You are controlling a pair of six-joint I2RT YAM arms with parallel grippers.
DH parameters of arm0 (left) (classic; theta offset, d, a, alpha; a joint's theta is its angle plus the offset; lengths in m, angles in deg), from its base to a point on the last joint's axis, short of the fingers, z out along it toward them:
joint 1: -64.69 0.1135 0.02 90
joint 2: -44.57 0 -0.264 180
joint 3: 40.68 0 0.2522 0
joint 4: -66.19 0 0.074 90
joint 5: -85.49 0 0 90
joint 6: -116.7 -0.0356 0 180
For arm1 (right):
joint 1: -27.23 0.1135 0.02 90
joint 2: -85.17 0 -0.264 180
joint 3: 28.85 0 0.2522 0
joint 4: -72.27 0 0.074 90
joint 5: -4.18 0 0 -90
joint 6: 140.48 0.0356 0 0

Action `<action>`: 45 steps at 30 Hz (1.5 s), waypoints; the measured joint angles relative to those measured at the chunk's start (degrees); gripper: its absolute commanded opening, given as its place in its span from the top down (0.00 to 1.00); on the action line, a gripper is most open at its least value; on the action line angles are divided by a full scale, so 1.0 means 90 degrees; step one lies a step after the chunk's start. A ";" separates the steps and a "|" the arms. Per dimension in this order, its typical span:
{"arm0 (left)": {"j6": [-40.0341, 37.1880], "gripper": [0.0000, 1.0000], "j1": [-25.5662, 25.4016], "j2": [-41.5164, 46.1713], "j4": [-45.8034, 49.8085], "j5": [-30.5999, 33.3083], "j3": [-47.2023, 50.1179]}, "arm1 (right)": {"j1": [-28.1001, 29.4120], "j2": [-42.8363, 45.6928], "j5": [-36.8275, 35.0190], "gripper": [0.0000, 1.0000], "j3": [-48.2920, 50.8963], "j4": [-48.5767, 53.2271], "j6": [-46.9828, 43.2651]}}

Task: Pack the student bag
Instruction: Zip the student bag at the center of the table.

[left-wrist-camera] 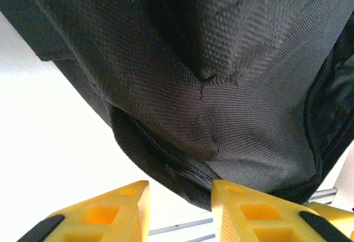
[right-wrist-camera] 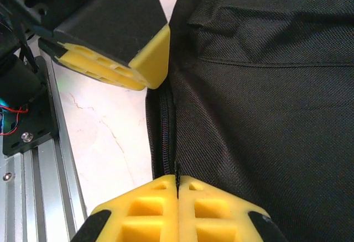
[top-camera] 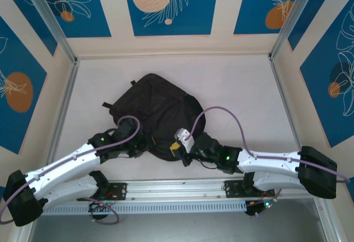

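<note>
At the near edge, locate the aluminium rail that carries both arm bases. Just beyond it, check the right hand: its yellow fingers are pressed pad to pad, and a thin dark strip at the end of the zipper runs into the seam between them, so the hand pinches the near edge of the student bag. Check the left hand beside it: its fingers stand narrowly apart, with light bench showing through the gap. The bag's lower edge meets the tip of one finger, but you cannot tell whether fabric is gripped. The bag lies flat at mid-bench, rounded end toward the near side, between both arms. Beyond it, patterned blue wall panels close the enclosure.
</note>
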State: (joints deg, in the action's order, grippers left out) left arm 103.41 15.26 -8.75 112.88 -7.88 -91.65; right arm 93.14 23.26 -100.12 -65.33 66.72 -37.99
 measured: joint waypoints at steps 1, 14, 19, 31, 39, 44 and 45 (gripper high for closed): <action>0.0044 0.64 -0.0044 -0.0005 0.0000 0.0000 0.0000 | -0.0002 0.0000 0.0000 1.00 0.0002 -0.0005 0.0000; 0.0146 0.85 -0.0238 -0.0573 -0.0117 0.0168 0.0002 | -0.0007 0.0012 0.0005 1.00 0.0036 -0.0085 0.0073; 0.0100 0.99 -0.0250 -0.0622 -0.0107 0.0323 0.0000 | -0.0019 0.0250 0.0049 1.00 0.0138 -0.0041 0.0095; -0.0291 1.00 -0.0022 0.0165 0.0452 0.0585 -0.0017 | -0.0471 0.1406 0.0260 1.00 0.0653 0.0352 0.0216; -0.0896 1.00 0.0430 0.0398 0.1156 0.0600 -0.0177 | -0.1001 0.1379 0.0697 1.00 0.0634 0.0515 0.0209; -0.1649 1.00 0.1634 0.0724 0.1673 0.0170 -0.0209 | -0.1015 0.0597 0.1280 1.00 0.0231 0.0396 0.0153; -0.1795 1.00 0.1870 0.0741 0.1753 0.0083 -0.0221 | -0.0981 0.0381 0.1372 1.00 0.0117 0.0340 0.0136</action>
State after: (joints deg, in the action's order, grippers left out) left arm 87.26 32.09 -2.08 128.66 -7.14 -93.64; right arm 84.31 26.69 -87.77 -64.28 69.78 -36.77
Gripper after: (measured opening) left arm 0.040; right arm 0.048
